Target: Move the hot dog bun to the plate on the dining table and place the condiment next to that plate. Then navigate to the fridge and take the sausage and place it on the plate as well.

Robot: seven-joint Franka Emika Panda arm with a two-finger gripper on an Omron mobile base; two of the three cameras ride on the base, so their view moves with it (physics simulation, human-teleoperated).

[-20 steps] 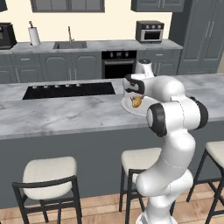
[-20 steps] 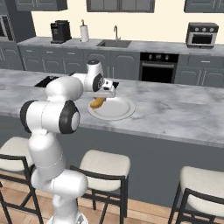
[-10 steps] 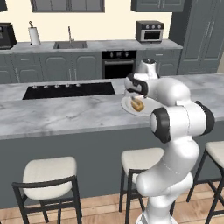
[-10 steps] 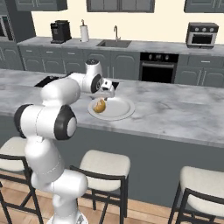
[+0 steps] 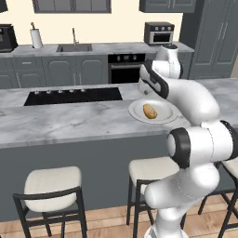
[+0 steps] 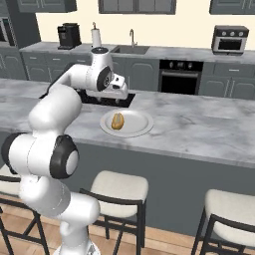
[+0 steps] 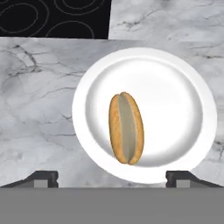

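The hot dog bun (image 7: 126, 128) lies on the plate (image 7: 186, 89), split side up, long axis running between the wide-open, empty jaws.

Hot dog bun (image 5: 149, 111) lies on plate (image 5: 137, 111), dining table (image 5: 69, 123)

Marble dining table (image 5: 69, 122) carries plate (image 5: 163, 107) (beside cooktop (image 5: 72, 96)).
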